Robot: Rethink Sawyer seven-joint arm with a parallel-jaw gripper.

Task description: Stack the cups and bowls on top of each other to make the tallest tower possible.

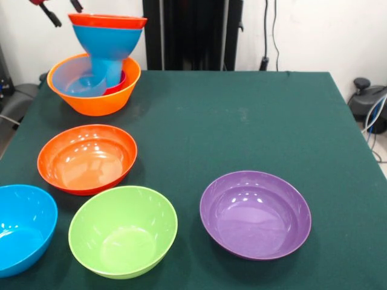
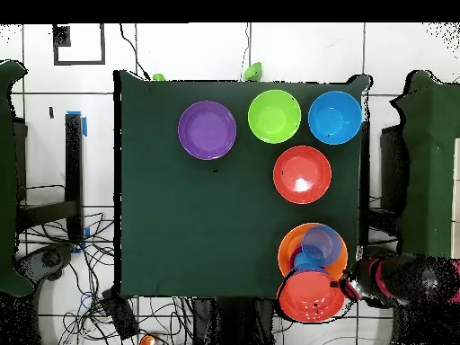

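Front view: gripper (image 1: 59,11) is cut off at the top edge, only dark tips showing, its state indeterminate; the tower (image 1: 107,45) (red-orange bowl on upright blue bowl, in the orange bowl (image 1: 91,99)) stands just beside it, toward frame right. Overhead view: arm end beside the red-orange bowl (image 2: 310,296); loose bowls (image 2: 302,173) lie well away across the counter (image 2: 180,225).

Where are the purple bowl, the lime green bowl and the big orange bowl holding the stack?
purple bowl (image 1: 255,212): front view, inner floor.
lime green bowl (image 1: 123,232): front view, inner floor.
orange bowl (image 1: 97,104): front view, outer front wall.
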